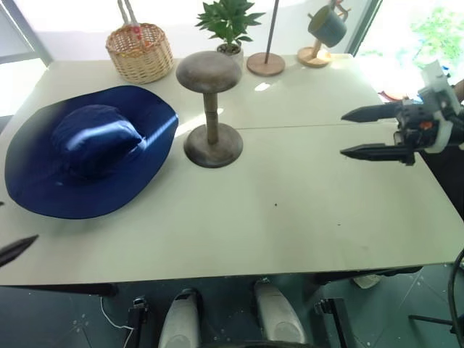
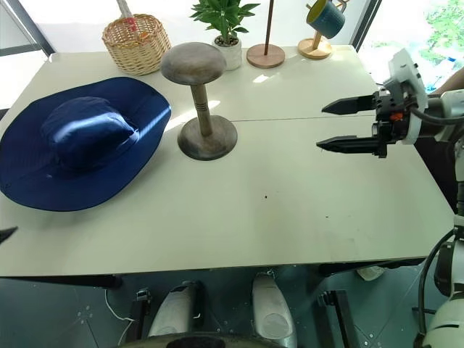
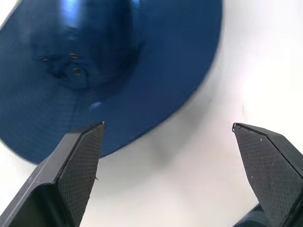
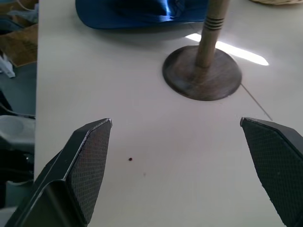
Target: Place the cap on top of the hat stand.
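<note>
The cap (image 1: pixel 90 151) lay flat on the white table (image 1: pixel 304 217) in the left half of the left eye frame, crown up, its brim edge close beside the disc base of the hat stand (image 1: pixel 211 109) but apparently not touching it; the stand stood upright at upper centre, bare. The cap looked light, soft and floppy, so it would likely droop from any single pinch; taking the brim near the crown, or the crown fabric itself, seemed the steadier hold, and a hold by both grippers on opposite sides would keep it open over the dome. The left gripper (image 3: pixel 168 127) hovered with its fingers spread wide and empty, the brim edge just ahead of them. The right gripper (image 2: pixel 346 125) sat at mid right, also wide open and holding nothing, well apart from the stand. The left wrist view showed small eyelets on the crown that the head views did not, while the right wrist view gave the stand's ringed stem and base from close.
</note>
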`<state>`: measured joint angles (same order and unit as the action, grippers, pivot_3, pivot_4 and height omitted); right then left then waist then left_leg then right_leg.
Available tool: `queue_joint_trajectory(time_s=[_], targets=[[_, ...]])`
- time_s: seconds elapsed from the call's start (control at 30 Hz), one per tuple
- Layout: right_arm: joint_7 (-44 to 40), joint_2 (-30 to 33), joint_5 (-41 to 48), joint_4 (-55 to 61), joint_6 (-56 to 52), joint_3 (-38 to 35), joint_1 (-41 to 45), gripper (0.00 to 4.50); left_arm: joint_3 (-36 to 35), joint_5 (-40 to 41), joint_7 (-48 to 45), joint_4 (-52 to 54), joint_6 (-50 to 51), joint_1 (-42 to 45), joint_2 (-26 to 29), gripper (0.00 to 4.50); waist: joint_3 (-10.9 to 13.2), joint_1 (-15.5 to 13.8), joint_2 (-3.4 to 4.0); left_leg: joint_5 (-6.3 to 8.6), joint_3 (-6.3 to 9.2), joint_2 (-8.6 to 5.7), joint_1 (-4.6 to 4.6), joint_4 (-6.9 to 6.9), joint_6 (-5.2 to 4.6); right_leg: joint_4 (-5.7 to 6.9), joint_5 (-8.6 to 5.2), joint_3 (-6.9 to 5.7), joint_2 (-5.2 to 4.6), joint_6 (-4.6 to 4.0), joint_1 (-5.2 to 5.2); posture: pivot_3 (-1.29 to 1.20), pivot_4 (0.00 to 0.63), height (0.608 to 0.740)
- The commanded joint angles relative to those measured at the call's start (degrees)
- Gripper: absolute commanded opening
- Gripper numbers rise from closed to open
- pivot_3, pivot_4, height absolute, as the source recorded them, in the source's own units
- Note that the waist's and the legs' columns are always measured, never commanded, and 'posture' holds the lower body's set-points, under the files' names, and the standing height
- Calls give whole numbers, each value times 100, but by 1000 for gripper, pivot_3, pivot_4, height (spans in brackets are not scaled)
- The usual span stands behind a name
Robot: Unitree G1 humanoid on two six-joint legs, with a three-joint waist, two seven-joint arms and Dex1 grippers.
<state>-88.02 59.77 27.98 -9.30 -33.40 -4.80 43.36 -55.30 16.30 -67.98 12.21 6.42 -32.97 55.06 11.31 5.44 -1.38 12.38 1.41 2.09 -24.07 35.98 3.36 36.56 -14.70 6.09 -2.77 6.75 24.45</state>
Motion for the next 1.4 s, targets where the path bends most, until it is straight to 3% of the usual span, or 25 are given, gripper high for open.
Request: queue_joint_trajectory(time_s=[0.03,0.3,0.5,0.7,0.83,1.03,1.13,1.37,1.4], targets=[[-63,186,340,570,-282,-199,-82,4452,729,-875,444,-479,-1461,397,80,4500,-1,-13,3,0,0,0,0,1,0,0,0,1,0,0,0,0,150,740],[73,278,807,1326,-782,-323,-311,4452,2483,-1917,1576,-1404,-2983,1868,9,4500,-2,-144,2,0,-6,0,-2,13,0,12,1,5,-1,2,3,0,150,740],[237,337,1065,1692,-955,-475,-440,4452,3472,-2527,2030,-1905,-3523,2420,90,4500,-3,-146,3,0,-5,0,-1,17,-1,45,2,5,0,5,10,0,150,740],[474,312,1121,1753,-999,-522,-467,4452,4288,-2986,2450,-2513,-3716,3238,43,4500,-12,-191,17,-1,-3,2,10,20,-2,58,2,4,5,5,4,0,150,740],[559,335,1177,1811,-999,-541,-503,4452,4937,-3643,3115,-3014,-3640,4061,-276,4500,-23,-282,38,-1,-4,0,14,24,-2,58,11,5,4,22,-3,0,150,740],[672,369,1253,1878,-1025,-575,-535,4452,5393,-4108,3785,-3599,-3334,4660,-463,4500,-32,-332,53,-2,-3,-2,27,29,-3,63,14,5,5,27,-16,0,150,740],[738,379,1283,1917,-1031,-593,-580,4500,5599,-4224,4021,-3888,-3367,4840,-451,3672,-35,-324,58,-2,-2,-2,41,26,-3,67,13,5,6,26,-27,0,150,740],[839,415,1341,1936,-1044,-690,-610,4500,5646,-3764,3941,-4043,-3222,5021,-468,213,-36,-295,60,-2,-2,1,50,22,-3,70,12,5,10,27,-31,0,150,740],[856,411,1329,1935,-1016,-700,-615,4500,5623,-3676,3891,-4040,-3145,5038,-479,100,-37,-298,61,-2,-2,1,50,21,-3,70,12,5,9,27,-31,0,150,740]])
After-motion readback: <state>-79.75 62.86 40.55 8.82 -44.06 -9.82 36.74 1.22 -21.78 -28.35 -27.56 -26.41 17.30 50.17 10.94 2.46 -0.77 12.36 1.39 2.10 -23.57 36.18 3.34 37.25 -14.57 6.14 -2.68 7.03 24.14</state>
